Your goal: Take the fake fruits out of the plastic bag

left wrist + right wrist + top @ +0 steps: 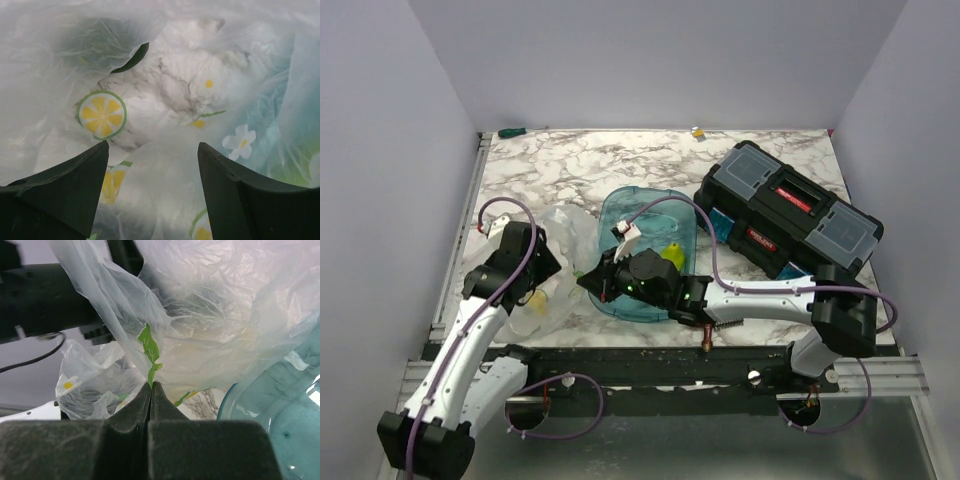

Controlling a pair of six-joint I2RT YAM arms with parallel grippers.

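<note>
Currently | right gripper (151, 389) clamping a fold of the plastic bag (210, 305) | left gripper (151, 146) hovering over the film, jaws apart | bag lying at nine o'clock of the teal tray (620, 205) | film seeming thin, limp, slippery: bunched edge looking safest | yellow fake fruit (672, 257) sitting in tray

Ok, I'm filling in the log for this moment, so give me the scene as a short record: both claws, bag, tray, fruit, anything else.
left claw: open, over the crinkled film of the plastic bag
right claw: shut on a fold of the plastic bag
teal tray: right of the bag in the top view
fake fruit: one yellow piece, apparently in the tray
fruit left in bag: cannot tell through the film
toolbox: black, lid closed, right of the tray
</note>
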